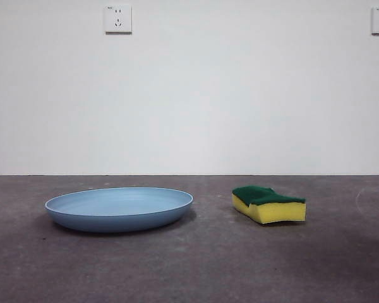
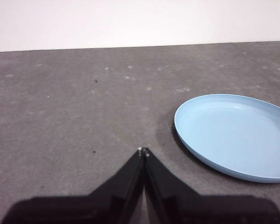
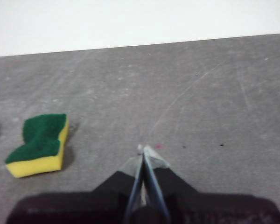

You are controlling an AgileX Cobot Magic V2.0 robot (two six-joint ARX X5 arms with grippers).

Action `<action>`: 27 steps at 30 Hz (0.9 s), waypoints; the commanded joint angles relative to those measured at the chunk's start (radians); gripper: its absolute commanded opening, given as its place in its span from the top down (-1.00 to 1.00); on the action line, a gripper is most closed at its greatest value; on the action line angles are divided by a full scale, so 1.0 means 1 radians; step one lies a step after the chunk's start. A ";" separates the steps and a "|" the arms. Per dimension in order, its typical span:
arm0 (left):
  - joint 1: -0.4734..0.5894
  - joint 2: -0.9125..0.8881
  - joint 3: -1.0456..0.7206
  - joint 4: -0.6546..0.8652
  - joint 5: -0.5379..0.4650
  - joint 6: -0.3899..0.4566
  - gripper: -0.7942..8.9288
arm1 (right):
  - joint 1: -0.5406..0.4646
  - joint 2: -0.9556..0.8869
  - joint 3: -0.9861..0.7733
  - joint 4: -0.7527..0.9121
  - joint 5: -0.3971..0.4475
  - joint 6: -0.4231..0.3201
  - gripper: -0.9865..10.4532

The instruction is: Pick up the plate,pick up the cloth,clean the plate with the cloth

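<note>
L fingers (image 2: 143,150) closed, R fingers (image 3: 143,148) closed, empty

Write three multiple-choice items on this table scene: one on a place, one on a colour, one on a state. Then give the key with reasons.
1. In the front view, where does the sponge lie?
A. On the plate
B. On the table, apart from the plate
C. Leaning against the wall

2. What colour is the sponge's top layer?
A. Dark green
B. Red
C. White

3. How does the left end effector stand?
A. Shut on the plate
B. Wide open over the plate
C. Shut, holding nothing

Key: 1 B, bare table shows between sponge and plate. 2 A, green lies over the yellow foam. 3 C, its jaws meet beside the plate, off its rim.
</note>
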 commanded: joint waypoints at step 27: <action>0.003 -0.002 -0.014 0.002 -0.002 0.002 0.84 | 0.002 -0.003 -0.010 -0.008 -0.004 0.085 0.83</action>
